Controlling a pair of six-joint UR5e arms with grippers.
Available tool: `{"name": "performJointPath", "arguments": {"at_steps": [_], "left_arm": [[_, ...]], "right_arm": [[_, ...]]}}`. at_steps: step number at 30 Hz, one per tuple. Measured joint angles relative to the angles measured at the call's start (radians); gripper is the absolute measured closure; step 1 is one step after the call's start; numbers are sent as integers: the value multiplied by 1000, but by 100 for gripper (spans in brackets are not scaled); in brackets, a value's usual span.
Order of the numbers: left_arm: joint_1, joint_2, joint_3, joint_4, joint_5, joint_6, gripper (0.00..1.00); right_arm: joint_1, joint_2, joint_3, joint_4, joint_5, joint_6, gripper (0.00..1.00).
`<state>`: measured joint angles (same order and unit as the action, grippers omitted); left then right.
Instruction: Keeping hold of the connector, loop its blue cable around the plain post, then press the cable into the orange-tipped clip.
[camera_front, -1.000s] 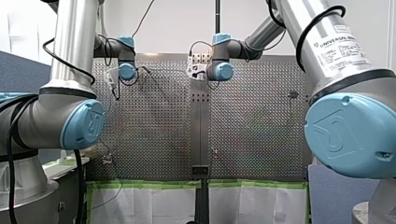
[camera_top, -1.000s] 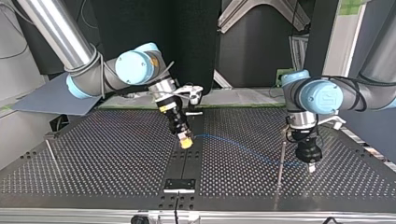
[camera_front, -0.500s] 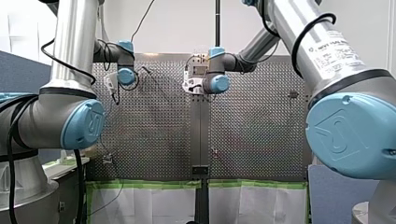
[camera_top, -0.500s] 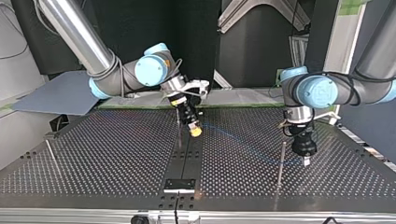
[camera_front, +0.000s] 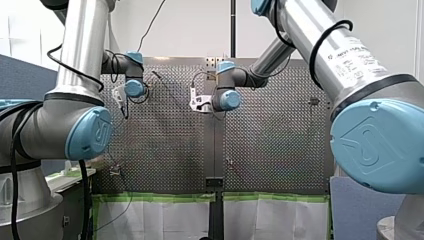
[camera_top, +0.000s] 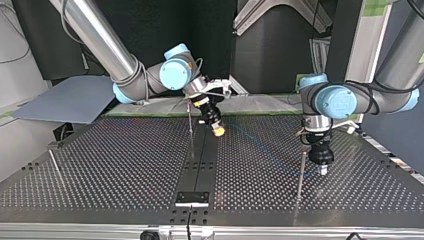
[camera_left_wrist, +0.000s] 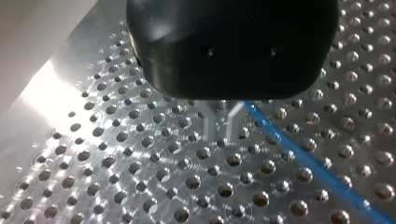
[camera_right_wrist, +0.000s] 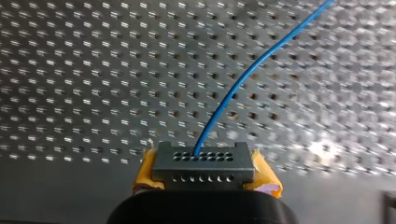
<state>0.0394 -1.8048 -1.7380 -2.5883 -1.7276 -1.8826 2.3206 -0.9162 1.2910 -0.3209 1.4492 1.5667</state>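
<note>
Perforated table (camera_top: 125, 170): both arms are low over its far half in the top view. My right gripper (camera_top: 218, 131) is near the centre strip, just beside a thin upright post (camera_top: 190, 127). My left gripper (camera_top: 322, 170) is well apart at that view's right, next to a second post (camera_top: 301, 172). Can't tell which post is the plain one. Orange-tipped clip not made out.

Right claw: closed to the connector's width, with yellow pads (camera_right_wrist: 264, 175) clamped on both flanks of the dark connector (camera_right_wrist: 202, 164). Left claw: grip can't be told.

Blue cable (camera_right_wrist: 243, 79): leaves the connector face turned away from the gripper, arcs across the table and ends up close by my left gripper.

Handling, by judgement: cable is light, thin and limp but springy. It will likely ride up a smooth post unless kept low and lightly taut. Connector is small and rigid, and the flank grip suits it. The joint where the cable enters is the weak spot, so no yanking.
</note>
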Motion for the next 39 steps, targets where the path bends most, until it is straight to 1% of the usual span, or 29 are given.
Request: {"name": "performJointPath", "arguments": {"at_steps": [2, 3, 4, 5, 6, 7, 8, 11, 13, 16, 19, 24, 28, 33, 39], "left_arm": [[1, 0, 0, 0, 0, 3, 49], [2, 0, 0, -1, -2, 5, 49], [3, 0, -1, -3, -4, 7, 45], [3, 0, -1, -5, -8, 10, 37], [4, 0, -1, -7, -14, 13, 37], [4, 0, -1, -9, -17, 15, 11], [4, 0, -1, -10, -19, 15, 0], [3, 0, -1, -10, -22, 17, 0], [0, 0, -1, -8, -18, 21, 0], [-4, 0, -1, -6, -4, 30, 0], [-7, -1, -1, -4, 15, 28, 0], [-9, -1, -1, -4, 0, -13, 0], [-10, -2, -6, -4, -5, -50, 0], [-11, -2, -22, -3, -8, -71, 0], [-16, -4, -27, -3, -10, -93, 0]], "right_arm": [[3, 13, 0, 0, 0, -1, 100], [5, 21, 0, -1, 0, -1, 100], [6, 27, 0, -1, 0, -2, 100], [7, 32, 0, -1, 0, -2, 100], [8, 39, 0, -2, 1, -2, 100], [8, 42, 0, -2, 1, -3, 100], [9, 46, 0, -2, 1, -3, 100], [11, 53, 0, -2, 1, -5, 100], [11, 57, 0, -2, 7, -10, 100], [12, 68, 0, -4, 25, -20, 100], [14, 86, 0, -5, 44, -25, 100], [20, 124, 0, -8, 60, -26, 100], [22, 150, 0, -11, 66, -28, 100], [23, 182, 0, -16, 71, -33, 100], [23, 231, 0, -22, 100, -38, 100]]}}
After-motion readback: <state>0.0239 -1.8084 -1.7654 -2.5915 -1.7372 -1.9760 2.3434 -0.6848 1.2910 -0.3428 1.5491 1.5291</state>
